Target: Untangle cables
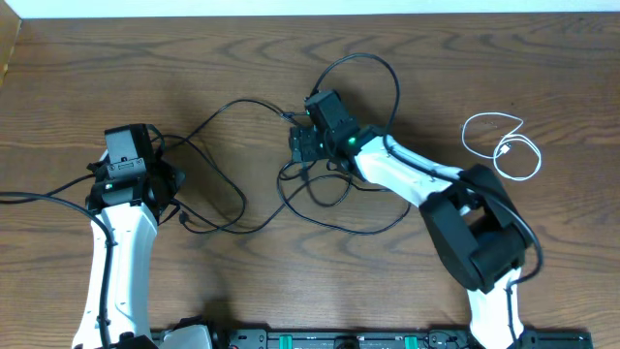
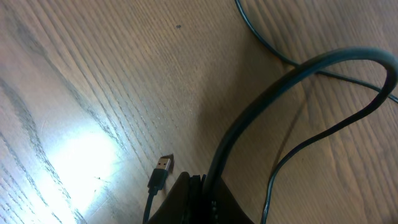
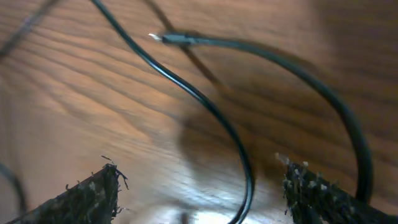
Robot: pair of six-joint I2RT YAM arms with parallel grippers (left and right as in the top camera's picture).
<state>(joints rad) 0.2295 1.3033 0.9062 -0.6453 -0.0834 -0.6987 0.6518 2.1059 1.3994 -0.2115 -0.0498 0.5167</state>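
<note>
Looks barely started, honestly. Got the white cable [image 1: 499, 145] lying coiled on its own at the right of the bench [image 1: 97, 58], well apart from everything else, so call that bit done. Can't say the same for the black cables [image 1: 325, 184]: looped over each other mid-bench, plenty left to sort. Seeing the right fingers [image 3: 93, 193] spread wide either side of one black strand, not pinching it. Left fingers [image 2: 186, 202] shut, USB plug [image 2: 163, 165] just beside them; can't tell whether clamping any cord.
</note>
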